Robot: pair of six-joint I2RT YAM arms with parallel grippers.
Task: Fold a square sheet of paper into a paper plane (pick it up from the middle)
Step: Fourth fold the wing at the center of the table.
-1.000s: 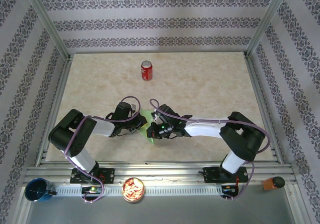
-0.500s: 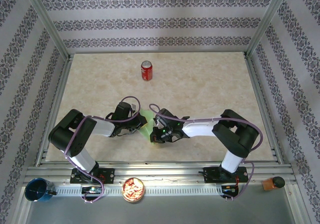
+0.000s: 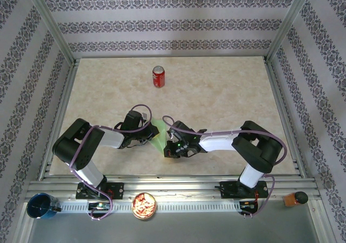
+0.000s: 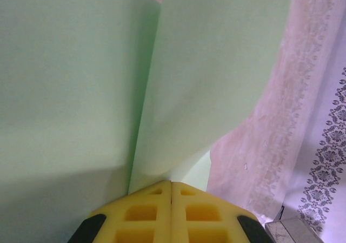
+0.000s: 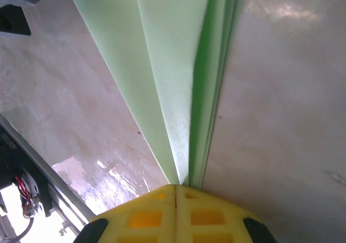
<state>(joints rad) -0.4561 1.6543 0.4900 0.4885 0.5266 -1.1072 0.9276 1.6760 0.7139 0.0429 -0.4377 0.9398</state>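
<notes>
The green paper lies low over the table, toward 6 o'clock from the table's middle in the top view, between the two wrists. It is already creased. In the right wrist view it is a narrow, many-layered wedge whose long folds run from 12 o'clock down to a point at 6 o'clock. In the left wrist view it is a broad flat panel with one flap bent up along a crease that runs from 12 toward 6 o'clock.

The left gripper meets the paper from its 9 o'clock side. Its yellow fingers are pressed flat together with no gap, and the crease runs right into their tips, so they appear to pinch the paper's edge, though the contact itself is hidden under the pads. The right gripper comes in from about 4 o'clock. Its fingers are likewise closed tight, and the wedge's layers converge exactly at their seam, nipped there at the point.

A red can stands upright at 12 o'clock from the paper, well apart from it. On the near rail, a bowl of snacks sits at 6 o'clock, a blue cup at 8 o'clock, and a small orange object at 4 o'clock.
</notes>
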